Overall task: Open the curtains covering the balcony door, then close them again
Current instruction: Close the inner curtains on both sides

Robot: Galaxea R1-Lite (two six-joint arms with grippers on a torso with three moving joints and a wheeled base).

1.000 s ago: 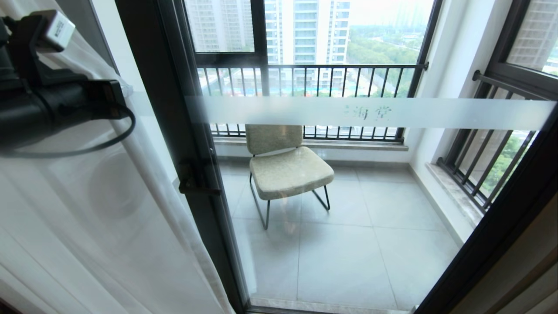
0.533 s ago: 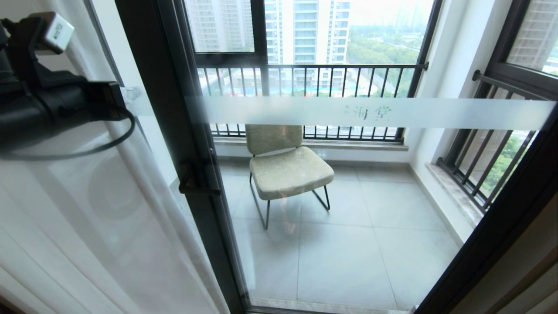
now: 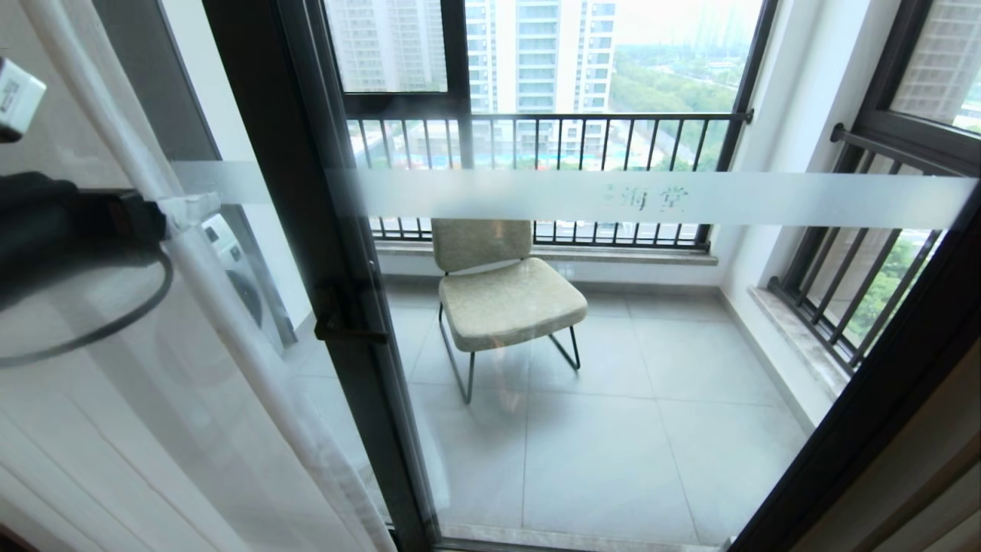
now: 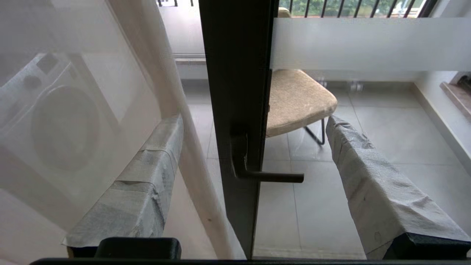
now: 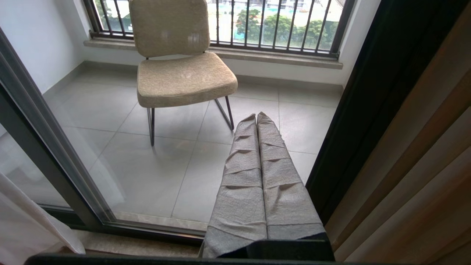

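The left gripper (image 4: pixel 254 129) stood wide open in front of the balcony door (image 3: pixel 582 322), its taped fingers (image 4: pixel 147 176) apart and holding nothing, one just beside the edge of the sheer curtain (image 3: pixel 191 399) and the other on the glass side of the door's handle (image 4: pixel 257 173). The sheer curtain hung to the left of the door's dark frame, leaving the glass uncovered, with a chair (image 3: pixel 498 291) visible beyond it. The right gripper (image 5: pixel 257 121) was pressed shut and empty near the door's lower right corner, beside the thick drape (image 5: pixel 415 176).
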